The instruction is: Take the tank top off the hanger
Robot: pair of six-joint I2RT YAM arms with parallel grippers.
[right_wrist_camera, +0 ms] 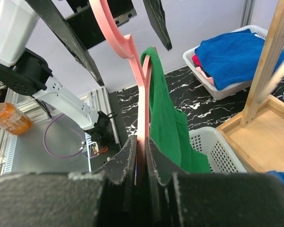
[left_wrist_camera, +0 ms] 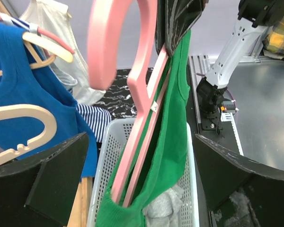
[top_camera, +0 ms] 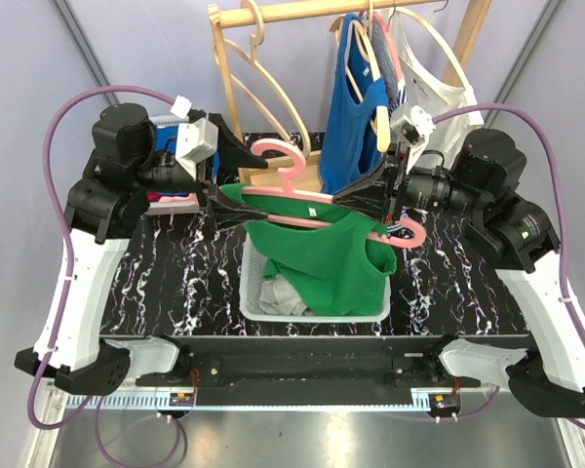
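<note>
Grip status: the right gripper (right_wrist_camera: 141, 158) is nearly closed, with both jaws clamped on the upper bar of the pink hanger (top_camera: 285, 183), between its hook and one end. From this grip, the hanger runs across toward the left arm, and its hook stands above the bar.

The left gripper (top_camera: 242, 183) is spread to its full width and holds nothing. In the left wrist view, the far end of the hanger and one shoulder of the tank top (top_camera: 324, 258) lie in the gap between its jaws. Whether either jaw touches the fabric cannot be determined.

Position of the task item: the green tank top is on the hanger, with its shoulder straps over the bar. It spans the space between the two grippers and hangs below both. Its lower part drops into the white basket (top_camera: 317, 317), which stands on the black marbled tabletop (top_camera: 175, 283) directly beneath the grippers. A grey garment (left_wrist_camera: 163, 208) lies in the bottom of that basket.

Beyond the grippers stands a wooden rack (top_camera: 302, 12). A blue tank top (top_camera: 351, 117) hangs on it, just behind the right gripper. A second basket (right_wrist_camera: 222, 91) with blue cloth sits on the tabletop, behind the left gripper.
</note>
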